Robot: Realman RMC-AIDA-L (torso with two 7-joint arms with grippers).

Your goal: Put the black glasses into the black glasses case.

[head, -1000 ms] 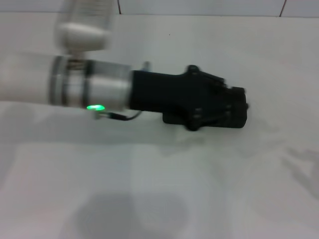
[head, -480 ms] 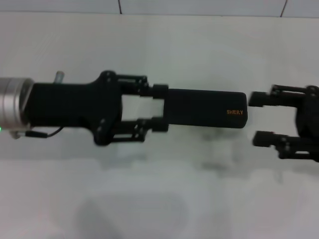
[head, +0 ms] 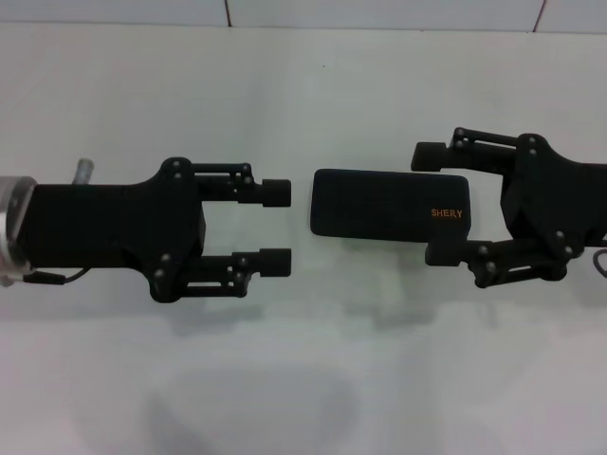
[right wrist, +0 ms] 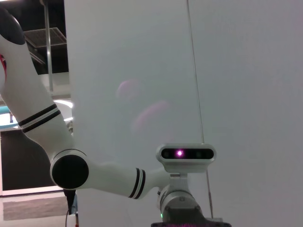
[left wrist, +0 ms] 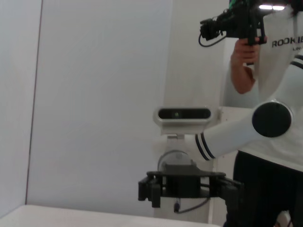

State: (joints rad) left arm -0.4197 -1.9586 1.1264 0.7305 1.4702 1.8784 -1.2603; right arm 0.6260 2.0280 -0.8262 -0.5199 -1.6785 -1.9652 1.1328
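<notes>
The black glasses case (head: 389, 206) lies shut on the counter (head: 303, 85), long axis running between my tools. My right tool (head: 437, 202) hovers high above its lettered end, spread wide; my left tool (head: 275, 227) gapes high up, off the other end. Glasses: presumably inside, unseen.

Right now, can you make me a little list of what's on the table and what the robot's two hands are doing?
case: black case, closed, flat on the white table, "SHERY" on the lid
glasses: not in view
left gripper: open, high above the table, left of the case, not touching
right gripper: open, jaws high above the case's right end
</notes>
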